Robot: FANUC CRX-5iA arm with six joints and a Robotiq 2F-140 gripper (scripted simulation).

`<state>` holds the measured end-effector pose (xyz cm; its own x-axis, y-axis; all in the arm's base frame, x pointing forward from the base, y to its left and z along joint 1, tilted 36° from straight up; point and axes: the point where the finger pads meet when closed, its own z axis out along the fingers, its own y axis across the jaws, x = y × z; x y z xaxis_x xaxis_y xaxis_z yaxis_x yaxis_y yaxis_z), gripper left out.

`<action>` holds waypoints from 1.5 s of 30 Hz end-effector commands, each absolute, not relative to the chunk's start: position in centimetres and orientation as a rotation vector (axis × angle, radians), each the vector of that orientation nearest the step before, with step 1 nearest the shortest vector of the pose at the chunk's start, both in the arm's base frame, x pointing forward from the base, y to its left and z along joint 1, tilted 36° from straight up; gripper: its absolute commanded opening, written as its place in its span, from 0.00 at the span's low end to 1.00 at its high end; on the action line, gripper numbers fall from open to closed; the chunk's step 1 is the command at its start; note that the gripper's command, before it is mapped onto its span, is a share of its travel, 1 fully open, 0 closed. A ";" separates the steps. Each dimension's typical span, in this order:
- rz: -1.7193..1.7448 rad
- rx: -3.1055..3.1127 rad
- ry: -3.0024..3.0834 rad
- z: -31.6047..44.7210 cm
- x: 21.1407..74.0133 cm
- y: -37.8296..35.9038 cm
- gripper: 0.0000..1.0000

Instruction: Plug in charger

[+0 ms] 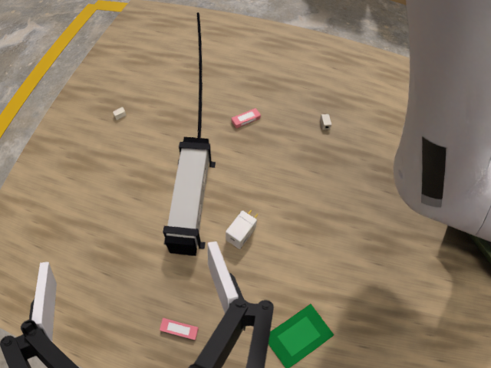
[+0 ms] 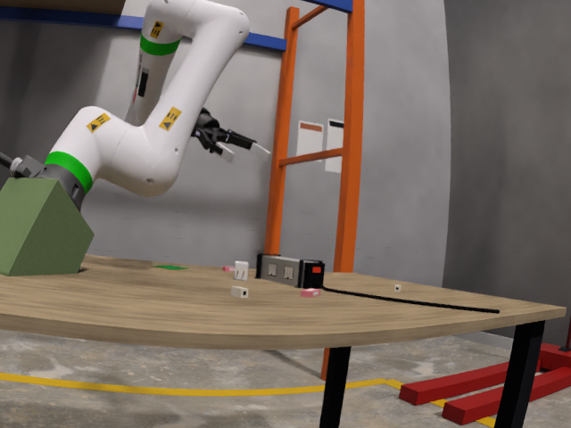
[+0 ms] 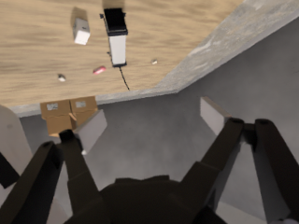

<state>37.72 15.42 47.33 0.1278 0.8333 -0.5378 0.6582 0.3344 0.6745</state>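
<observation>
While high above the bench [image 2: 277,322]: pincer [image 2: 243,150] spread fully wide, gripping nothing.
Charger [image 1: 241,229]: lying just beside power strip [image 1: 189,195], prongs visible from top, unplugged.
Exterior only: outlets facing out, red switch [image 2: 316,269].
Wrist only: cardboard boxes [image 3: 69,114] beyond the bench edge.

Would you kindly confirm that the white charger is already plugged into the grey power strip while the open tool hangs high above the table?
Not plugged in: the top view shows the white charger lying loose on the wooden table beside the grey power strip. The open tool does hang high above.

White charger [image 1: 240,229] beside clamped strip [image 1: 188,194]
</observation>
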 end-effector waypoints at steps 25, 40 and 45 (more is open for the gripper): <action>0.005 2.554 0.937 32.9 44.2 5.2 1.00; -0.004 3.082 0.142 27.6 49.2 0.7 1.00; 0.034 3.164 -0.160 26.7 49.3 0.8 1.00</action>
<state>48.97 0.91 27.87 0.9934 0.1141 0.0107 0.1128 -0.9898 0.0870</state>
